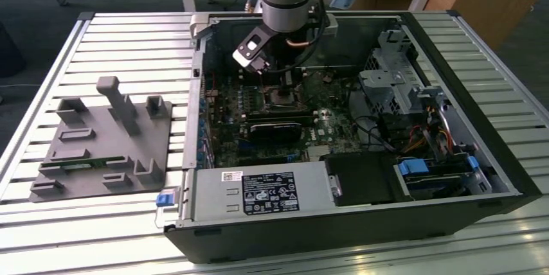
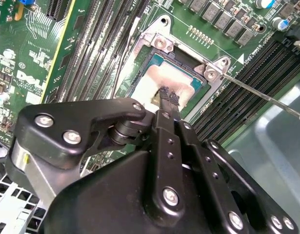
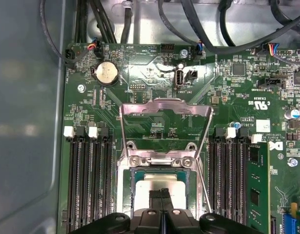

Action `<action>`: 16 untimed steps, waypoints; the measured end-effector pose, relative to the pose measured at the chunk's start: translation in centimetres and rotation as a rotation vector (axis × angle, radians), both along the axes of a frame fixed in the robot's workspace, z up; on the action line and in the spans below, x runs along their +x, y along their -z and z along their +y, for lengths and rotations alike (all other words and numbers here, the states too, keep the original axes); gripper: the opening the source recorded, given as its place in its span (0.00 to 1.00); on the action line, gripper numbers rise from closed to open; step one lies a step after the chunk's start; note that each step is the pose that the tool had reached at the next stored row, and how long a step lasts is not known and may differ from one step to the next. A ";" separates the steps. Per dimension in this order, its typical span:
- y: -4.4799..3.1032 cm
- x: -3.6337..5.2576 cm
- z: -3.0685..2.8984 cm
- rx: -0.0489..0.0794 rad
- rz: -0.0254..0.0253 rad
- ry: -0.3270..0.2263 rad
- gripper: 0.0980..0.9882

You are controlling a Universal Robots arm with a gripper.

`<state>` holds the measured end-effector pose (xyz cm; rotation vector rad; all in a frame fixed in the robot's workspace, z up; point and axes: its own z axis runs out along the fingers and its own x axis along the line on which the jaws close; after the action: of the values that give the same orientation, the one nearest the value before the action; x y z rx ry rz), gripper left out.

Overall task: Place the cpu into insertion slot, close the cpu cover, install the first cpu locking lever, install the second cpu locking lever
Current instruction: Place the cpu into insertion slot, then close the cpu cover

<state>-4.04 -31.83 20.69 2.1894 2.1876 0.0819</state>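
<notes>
- Silver cpu (image 3: pixel 149 181) lies flat in the slot (image 3: pixel 131 190), straight below the jaws, which are pressed together with their tips at its middle.
- Cover (image 3: pixel 164 103) stands open at one edge of the slot; a lever (image 2: pixel 263 95) juts free.
- The arm's black body hides the cpu's near edge; whether the tips touch it, I cannot tell.

Exterior view: elevated, angled down on the open computer case (image 1: pixel 490 153), mid-distance. Both wrist views: close over the insertion slot (image 2: pixel 184 62) (image 3: pixel 131 195) (their shared ground), facing the motherboard (image 3: pixel 140 68).
</notes>
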 end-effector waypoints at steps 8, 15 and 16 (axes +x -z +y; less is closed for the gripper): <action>-0.15 0.00 0.00 0.000 -0.0001 0.000 0.01; -0.62 0.00 0.00 0.000 0.0000 0.000 0.01; -0.74 0.00 0.00 0.000 0.0001 0.000 0.01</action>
<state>-4.04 -31.83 21.43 2.1894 2.1875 0.0817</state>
